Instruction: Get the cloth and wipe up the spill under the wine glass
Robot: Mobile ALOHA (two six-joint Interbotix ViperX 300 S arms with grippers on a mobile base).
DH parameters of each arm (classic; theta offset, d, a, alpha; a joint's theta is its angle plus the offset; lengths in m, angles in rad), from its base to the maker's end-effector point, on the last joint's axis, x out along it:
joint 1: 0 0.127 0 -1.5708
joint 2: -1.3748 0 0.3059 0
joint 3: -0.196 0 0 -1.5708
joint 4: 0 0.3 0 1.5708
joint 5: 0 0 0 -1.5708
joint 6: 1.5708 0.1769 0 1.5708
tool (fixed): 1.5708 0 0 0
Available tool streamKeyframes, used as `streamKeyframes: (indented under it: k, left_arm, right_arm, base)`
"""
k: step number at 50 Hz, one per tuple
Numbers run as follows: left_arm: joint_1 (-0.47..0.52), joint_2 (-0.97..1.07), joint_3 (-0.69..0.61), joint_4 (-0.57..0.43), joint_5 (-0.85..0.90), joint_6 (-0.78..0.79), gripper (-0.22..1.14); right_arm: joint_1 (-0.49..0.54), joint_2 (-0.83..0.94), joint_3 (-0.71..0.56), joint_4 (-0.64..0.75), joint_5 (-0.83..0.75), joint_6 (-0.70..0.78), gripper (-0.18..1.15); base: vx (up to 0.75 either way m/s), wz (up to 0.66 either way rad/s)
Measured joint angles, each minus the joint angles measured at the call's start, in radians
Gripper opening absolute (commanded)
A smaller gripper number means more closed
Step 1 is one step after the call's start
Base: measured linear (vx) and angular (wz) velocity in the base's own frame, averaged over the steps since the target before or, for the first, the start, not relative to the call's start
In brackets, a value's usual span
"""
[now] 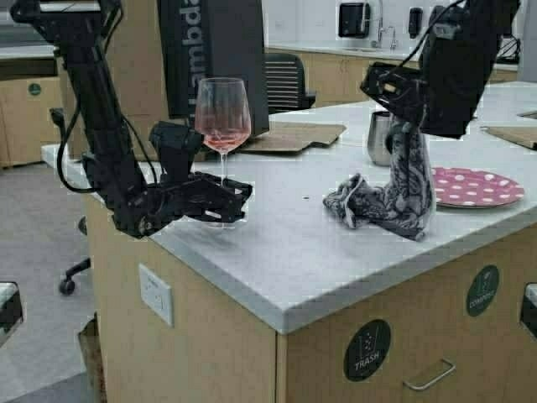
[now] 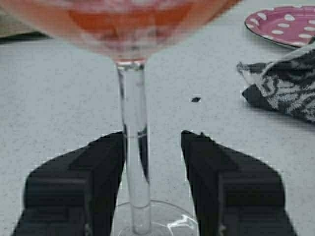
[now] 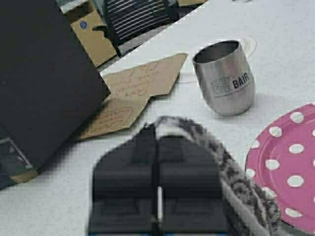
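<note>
The wine glass (image 1: 222, 117), clear with pinkish liquid, stands near the counter's left edge. My left gripper (image 1: 225, 201) is open, low at its stem, with one finger on each side. In the left wrist view the stem (image 2: 133, 147) rests against one finger (image 2: 98, 167), and a gap separates it from the other. My right gripper (image 1: 409, 126) is raised over the counter's right part. It is shut on the dark floral cloth (image 1: 394, 201), which hangs down with its lower end bunched on the counter. The cloth loops over the closed fingertips in the right wrist view (image 3: 236, 177). No spill shows.
A steel tumbler (image 1: 379, 137) stands behind the cloth. A pink polka-dot plate (image 1: 478, 186) lies to its right. Brown cardboard (image 1: 294, 134) and a black sign (image 1: 214, 50) are behind the glass. A small dark speck (image 1: 305, 198) lies on the white counter (image 1: 319, 252).
</note>
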State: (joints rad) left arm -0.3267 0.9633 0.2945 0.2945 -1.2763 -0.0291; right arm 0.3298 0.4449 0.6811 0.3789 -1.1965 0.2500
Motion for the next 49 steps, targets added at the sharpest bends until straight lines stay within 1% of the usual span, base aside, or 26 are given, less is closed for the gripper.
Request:
streamKeyframes:
  k: [17, 28, 33, 40, 49]
  left_arm:
    - [0.006, -0.055, 0.141, -0.072, -0.123, 0.025, 0.78]
    - [0.012, -0.075, 0.264, -0.089, -0.236, 0.025, 0.78]
    - [0.012, -0.098, 0.330, -0.092, -0.268, 0.025, 0.78]
    - [0.012, -0.146, 0.422, -0.092, -0.307, 0.025, 0.78]
    - [0.012, -0.238, 0.543, -0.094, -0.321, 0.025, 0.78]
  right_arm:
    - [0.000, 0.000, 0.003, -0.023, 0.000, 0.005, 0.06]
    - [0.011, -0.002, 0.008, -0.032, -0.002, 0.003, 0.06]
    - [0.025, 0.000, 0.025, -0.040, -0.005, -0.005, 0.06]
    - [0.044, -0.018, 0.069, -0.084, -0.014, -0.025, 0.06]
    - [0.060, -0.106, 0.135, -0.138, -0.014, -0.091, 0.06]
  base:
    - [0.00, 0.00]
    - [0.00, 0.00]
    - [0.00, 0.00]
    - [0.00, 0.00]
    - [0.00, 0.00]
